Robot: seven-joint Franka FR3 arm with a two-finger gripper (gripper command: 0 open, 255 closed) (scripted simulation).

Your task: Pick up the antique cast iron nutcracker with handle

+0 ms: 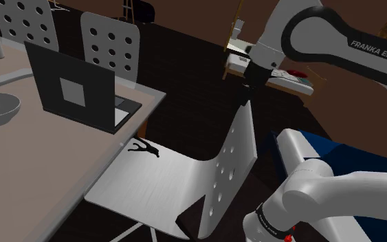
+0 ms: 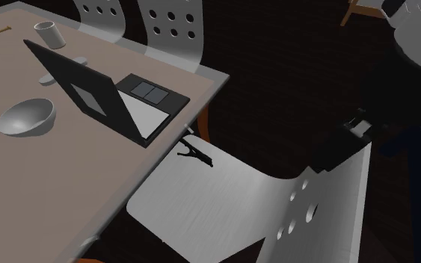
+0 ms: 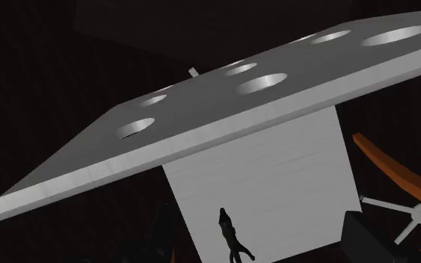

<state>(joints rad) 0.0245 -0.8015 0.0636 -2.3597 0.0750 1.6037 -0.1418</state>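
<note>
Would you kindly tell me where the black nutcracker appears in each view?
Shoulder view: nutcracker on the chair seat, at the corner nearest the table.
Second exterior view: nutcracker at the chair seat's edge, beside the table corner.
Wrist view: nutcracker on the chair seat, beyond the holed backrest.
Shared landmark: the pale chair seat.

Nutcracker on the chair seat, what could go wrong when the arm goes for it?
1. The chair back stands between the open gripper and the nutcracker; a straight reach could strike its top edge.
2. The nutcracker lies near the edge of the seat, beside the table; a nudge could knock it off, and the table edge may crowd the approach.
</note>
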